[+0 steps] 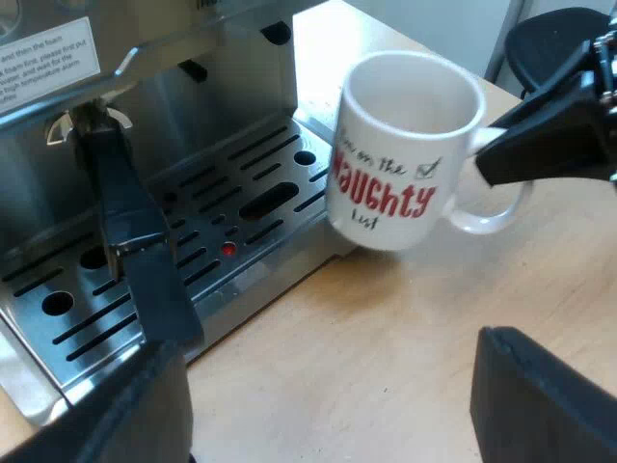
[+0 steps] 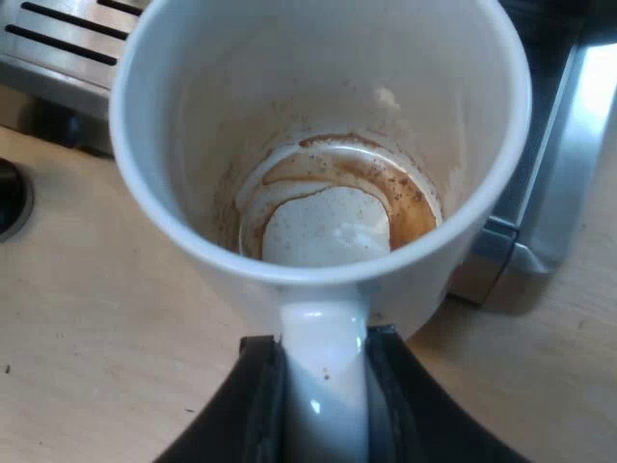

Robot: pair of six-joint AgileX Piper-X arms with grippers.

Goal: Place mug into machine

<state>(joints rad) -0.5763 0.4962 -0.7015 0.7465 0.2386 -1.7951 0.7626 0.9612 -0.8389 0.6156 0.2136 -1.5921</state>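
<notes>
Mug (image 1: 405, 154) in right tool (image 2: 325, 386), over wooden tabletop (image 1: 386, 367) beside drip tray (image 1: 193, 241).

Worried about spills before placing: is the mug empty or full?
Empty of drink: the mug holds only a brown coffee residue on its bottom, with the right claw shut on its handle.

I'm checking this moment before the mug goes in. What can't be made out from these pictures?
1. Left wrist view: the holder's handle runs behind the left claw, hiding its end.
2. Left wrist view: the machine's label is cut by the picture's edge, so its print can't be read in full.
3. Right wrist view: the mug, held by the right claw, covers whatever lies beneath it.
</notes>
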